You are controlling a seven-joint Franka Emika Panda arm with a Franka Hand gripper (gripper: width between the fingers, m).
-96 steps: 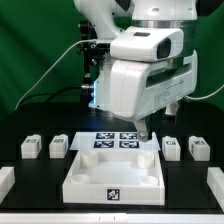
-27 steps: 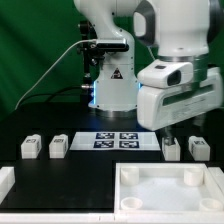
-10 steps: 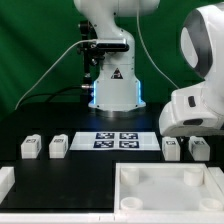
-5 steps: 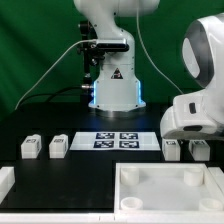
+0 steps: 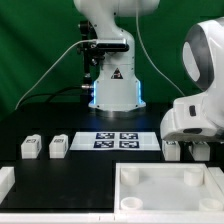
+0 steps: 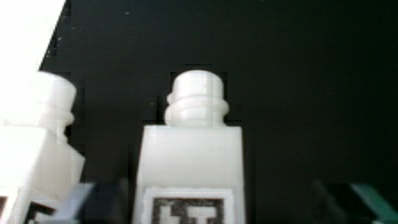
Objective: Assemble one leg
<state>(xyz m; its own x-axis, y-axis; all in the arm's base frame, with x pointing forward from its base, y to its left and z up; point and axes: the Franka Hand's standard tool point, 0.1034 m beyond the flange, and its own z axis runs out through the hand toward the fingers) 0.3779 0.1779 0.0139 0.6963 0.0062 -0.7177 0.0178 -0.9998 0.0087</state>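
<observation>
Four small white legs with tags lie on the black table. Two are at the exterior view's left (image 5: 30,147) (image 5: 59,146) and two at its right (image 5: 171,149) (image 5: 199,148). My gripper (image 5: 196,151) is low over the right pair. In the wrist view the gripper (image 6: 222,205) is open. Its fingers (image 6: 103,203) stand on either side of one leg (image 6: 192,150), with a gap on each side. That leg's tag faces the camera. The neighbouring leg (image 6: 43,140) lies just beside it, outside the fingers.
The large white rimmed panel (image 5: 128,184) lies at the front right of the exterior view. The marker board (image 5: 120,139) lies in the middle behind it. A white part (image 5: 5,180) sits at the front left edge. The robot base stands at the back.
The panel has gone from the middle, under the gripper, to the front right. In the last second the gripper has come down over the right pair of legs.
</observation>
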